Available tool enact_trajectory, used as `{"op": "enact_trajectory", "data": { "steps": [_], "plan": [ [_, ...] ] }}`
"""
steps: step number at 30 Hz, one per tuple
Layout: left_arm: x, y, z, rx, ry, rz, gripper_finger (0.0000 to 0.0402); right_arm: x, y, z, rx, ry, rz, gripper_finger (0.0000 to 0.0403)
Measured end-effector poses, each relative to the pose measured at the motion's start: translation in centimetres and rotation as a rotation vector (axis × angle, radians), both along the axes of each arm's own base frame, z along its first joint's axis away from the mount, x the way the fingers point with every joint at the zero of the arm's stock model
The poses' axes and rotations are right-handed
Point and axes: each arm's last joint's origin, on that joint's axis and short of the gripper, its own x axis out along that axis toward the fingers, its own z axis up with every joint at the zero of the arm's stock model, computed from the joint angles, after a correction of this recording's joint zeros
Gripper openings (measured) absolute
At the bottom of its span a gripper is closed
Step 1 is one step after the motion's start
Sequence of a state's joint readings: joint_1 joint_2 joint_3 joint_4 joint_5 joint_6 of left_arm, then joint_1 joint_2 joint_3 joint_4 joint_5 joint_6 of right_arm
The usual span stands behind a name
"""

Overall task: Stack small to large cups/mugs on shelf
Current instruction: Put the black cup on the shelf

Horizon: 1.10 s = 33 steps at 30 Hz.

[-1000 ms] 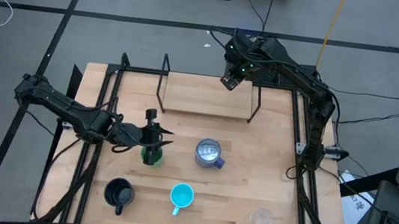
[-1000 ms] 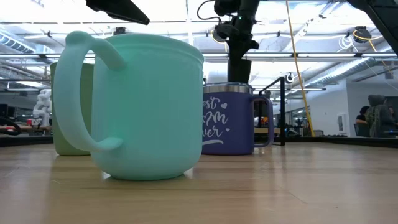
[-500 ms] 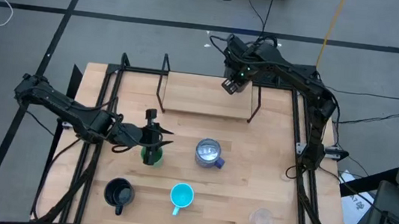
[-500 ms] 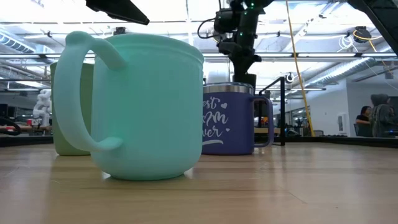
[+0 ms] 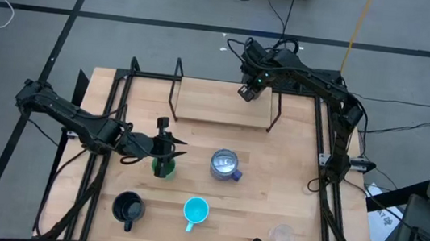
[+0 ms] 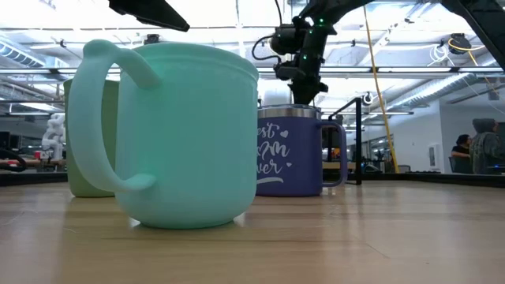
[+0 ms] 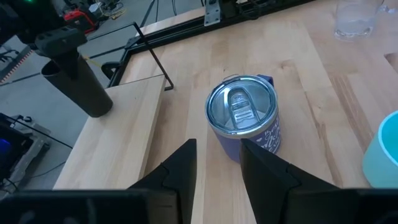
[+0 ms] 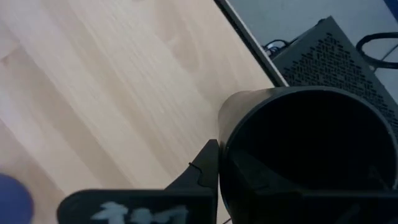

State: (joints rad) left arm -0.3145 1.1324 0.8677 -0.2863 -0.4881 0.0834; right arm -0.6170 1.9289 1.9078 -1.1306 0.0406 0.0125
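We are bringing the dark tumbler [image 7: 79, 86] to the shelf [image 5: 221, 103]; next it must be lowered upright onto the board.

Nearest, our left gripper [image 5: 164, 152] hovers partly spread and empty, well above the green cup [image 5: 162, 168]. Farther off, our right gripper [image 5: 248, 90] is clamped on the tumbler's rim, over the shelf's far right corner.

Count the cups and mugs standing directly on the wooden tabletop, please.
5: green cup below the left gripper, lidded blue-purple mug mid-table, black handled mug, cyan handled mug, clear cup along the near edge.
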Motion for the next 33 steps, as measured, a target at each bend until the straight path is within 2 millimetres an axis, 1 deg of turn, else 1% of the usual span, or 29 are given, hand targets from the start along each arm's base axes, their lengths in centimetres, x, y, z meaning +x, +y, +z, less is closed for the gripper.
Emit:
{"op": "enact_trajectory", "data": {
  "steps": [4, 8, 16, 21, 28, 33],
  "plan": [
    [0.0, 0.0, 0.0, 0.0, 0.0, 0.0, 0.0124, 0.0, 0.0, -0.6, 0.003, 0.007, 0.015, 0.0002],
    [0.0, 0.0, 0.0, 0.001, 0.0, -0.001, 0.0124, 0.1, 0.0, -0.6, -0.006, 0.005, 0.03, 0.001],
    [0.0, 0.0, 0.0, 0.001, 0.0, -0.001, 0.0124, 0.4, -0.3, -0.5, -0.043, -0.018, 0.038, 0.0082],
    [0.0, 0.0, 0.0, 0.008, 0.002, -0.004, 0.0124, 0.8, -0.5, -0.3, -0.079, -0.053, 0.059, 0.0113],
    [0.0, 0.0, 0.0, 0.006, 0.002, -0.003, 0.0124, 0.9, -0.6, 0.1, -0.106, -0.075, 0.076, 0.0125],
    [0.0, 0.0, 0.0, 0.0, 0.0, 0.0, 0.0124, 0.4, 0.1, 1.5, -0.129, -0.104, 0.073, 0.0125]
  ]
}}
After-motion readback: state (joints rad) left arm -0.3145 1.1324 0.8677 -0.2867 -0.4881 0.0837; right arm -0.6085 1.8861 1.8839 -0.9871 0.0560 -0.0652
